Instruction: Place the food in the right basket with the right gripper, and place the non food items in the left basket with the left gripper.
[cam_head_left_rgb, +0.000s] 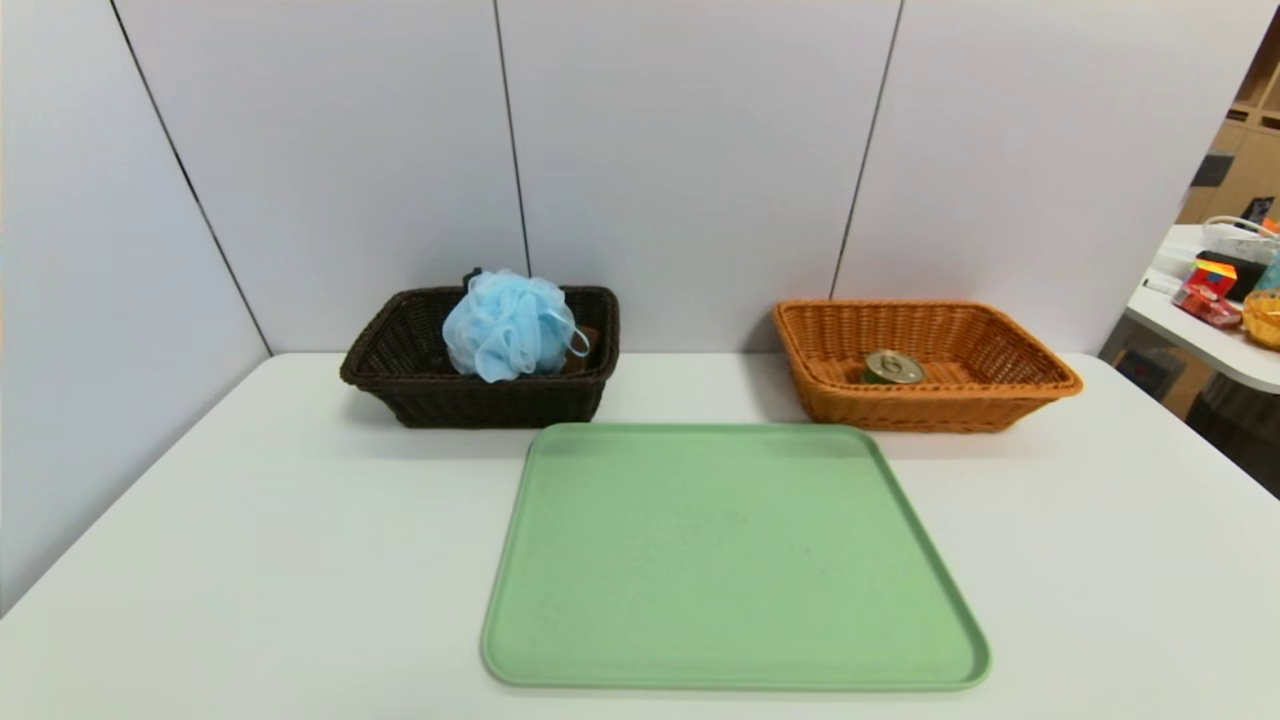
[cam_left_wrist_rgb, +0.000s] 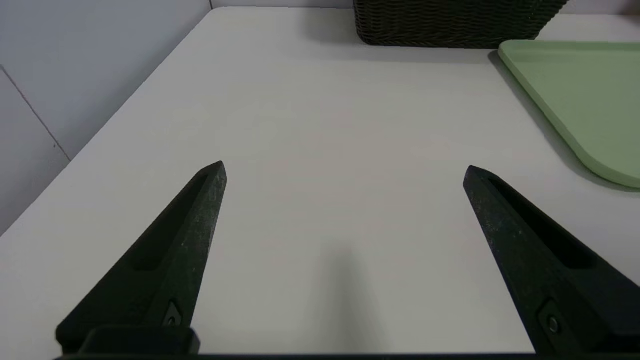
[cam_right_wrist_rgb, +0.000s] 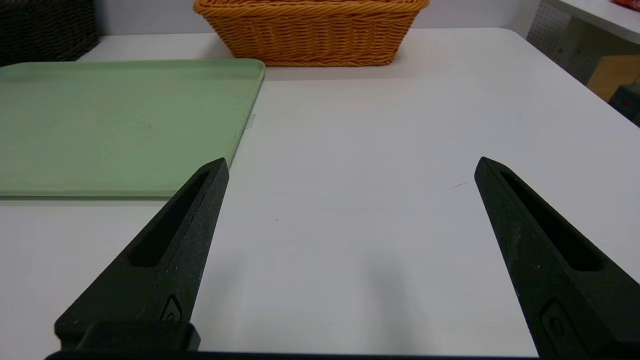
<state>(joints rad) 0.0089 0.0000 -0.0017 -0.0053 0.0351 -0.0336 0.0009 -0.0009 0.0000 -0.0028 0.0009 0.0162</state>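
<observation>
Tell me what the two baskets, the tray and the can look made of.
Left basket: dark brown woven wicker, matte. Right basket: orange-tan weave, slight sheen; natural or plastic unclear. Tray: pale green, smooth matte with a moulded rim, probably plastic. Can: metal, judging by its shiny gold pull-ring lid.

The tin can (cam_head_left_rgb: 891, 368) stands upright inside the orange-tan wicker basket (cam_head_left_rgb: 1040, 372), near that basket's left end, its gold pull-ring lid facing up and a strip of green label showing below. This basket sits far right on the counter (cam_head_left_rgb: 200, 560). The dark brown wicker basket (cam_head_left_rgb: 400, 385) sits far left, level with it and well apart. The fluffy light blue bath pouf (cam_head_left_rgb: 510, 325) rests in it, rising above the rim. Just right of the pouf a brown item peeks out; something black shows behind the pouf's top.
</observation>
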